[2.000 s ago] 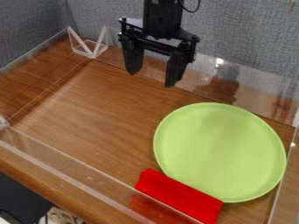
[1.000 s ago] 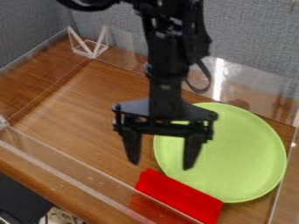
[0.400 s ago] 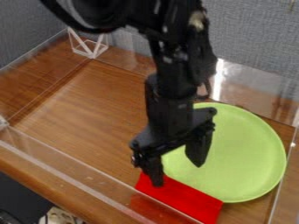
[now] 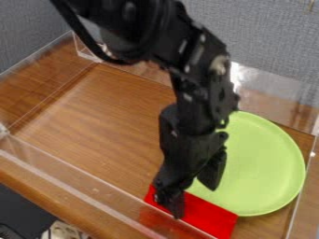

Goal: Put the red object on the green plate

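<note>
The gripper, fingers spread, has been lowered and rolled astride the red object at the green plate's seven o'clock, so grasping is judged next.

Wooden tabletop inside clear walls, grey backdrop.

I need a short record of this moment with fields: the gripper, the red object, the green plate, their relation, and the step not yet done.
gripper: open, pointing down, low over the red object
red object: flat on the wooden table, near the front clear wall, partly hidden by the fingers
green plate: flat on the table, nothing on it
relation: red object beside the plate's front-left rim; contact unclear
not yet done: grasp and lift
</note>
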### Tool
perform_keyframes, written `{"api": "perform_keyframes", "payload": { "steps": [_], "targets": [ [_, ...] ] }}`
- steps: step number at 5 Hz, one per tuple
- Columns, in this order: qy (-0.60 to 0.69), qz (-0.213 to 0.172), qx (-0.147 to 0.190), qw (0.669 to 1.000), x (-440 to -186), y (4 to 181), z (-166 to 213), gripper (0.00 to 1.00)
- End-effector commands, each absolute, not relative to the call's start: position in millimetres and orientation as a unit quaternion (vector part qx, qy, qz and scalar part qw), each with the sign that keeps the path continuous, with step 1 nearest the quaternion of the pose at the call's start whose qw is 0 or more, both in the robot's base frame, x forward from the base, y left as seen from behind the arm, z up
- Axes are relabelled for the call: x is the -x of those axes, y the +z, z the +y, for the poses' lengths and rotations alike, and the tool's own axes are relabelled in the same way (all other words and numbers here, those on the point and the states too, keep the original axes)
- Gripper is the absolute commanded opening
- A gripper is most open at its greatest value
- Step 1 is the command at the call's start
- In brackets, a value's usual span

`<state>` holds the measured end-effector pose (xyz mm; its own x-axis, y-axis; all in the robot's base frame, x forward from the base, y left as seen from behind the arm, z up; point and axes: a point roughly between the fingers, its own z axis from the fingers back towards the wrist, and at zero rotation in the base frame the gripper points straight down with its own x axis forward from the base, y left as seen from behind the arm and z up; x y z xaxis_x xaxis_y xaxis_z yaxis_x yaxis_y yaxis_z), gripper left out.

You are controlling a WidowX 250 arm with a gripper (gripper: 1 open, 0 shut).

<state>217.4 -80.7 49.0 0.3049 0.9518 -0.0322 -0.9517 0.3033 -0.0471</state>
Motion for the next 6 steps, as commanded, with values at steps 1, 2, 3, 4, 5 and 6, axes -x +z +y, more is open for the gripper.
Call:
{"api": "perform_keyframes", "payload": {
  "steps": [1, 2, 3, 4, 5, 6],
  "targets": [
    [0.600, -0.010, 0.035, 0.799, -217, 44.6, -80, 1.00],
    [0.608, -0.010, 0.037, 0.793, -215, 42.7, -77, 1.00],
    [0.609, -0.012, 0.036, 0.792, -218, 58.0, -81, 1.00],
    [0.610, -0.012, 0.036, 0.791, -221, 73.7, -85, 1.00],
    [0.613, -0.012, 0.034, 0.789, -215, 67.6, -81, 1.00],
    [0.618, -0.012, 0.032, 0.786, -210, 61.0, -76, 1.00]
  ]
}}
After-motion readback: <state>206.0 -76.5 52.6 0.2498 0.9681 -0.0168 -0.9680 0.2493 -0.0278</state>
